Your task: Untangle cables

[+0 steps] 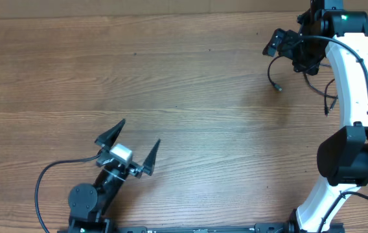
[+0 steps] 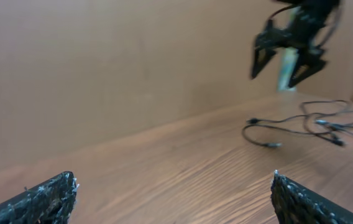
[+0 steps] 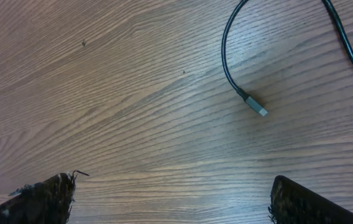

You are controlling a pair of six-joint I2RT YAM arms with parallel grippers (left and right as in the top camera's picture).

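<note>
The cables [image 1: 273, 76] are thin black cords lying loose on the wooden table at the far right. They are partly hidden under my right arm. In the left wrist view they show as a spread tangle [image 2: 307, 126] with small plugs. In the right wrist view one cord curves down to a silvery plug [image 3: 260, 111], and another cord [image 3: 349, 45] crosses the top right corner. My right gripper [image 1: 286, 53] is open and empty above the cables; its fingertips [image 3: 171, 182] are apart over bare wood. My left gripper [image 1: 140, 132] is open and empty near the front left, with its fingers [image 2: 173, 180] wide apart.
The wooden table [image 1: 171, 71] fills the view. My white right arm [image 1: 349, 84] runs along the right edge. A thick black wire [image 1: 41, 188] loops beside the left arm's base.
</note>
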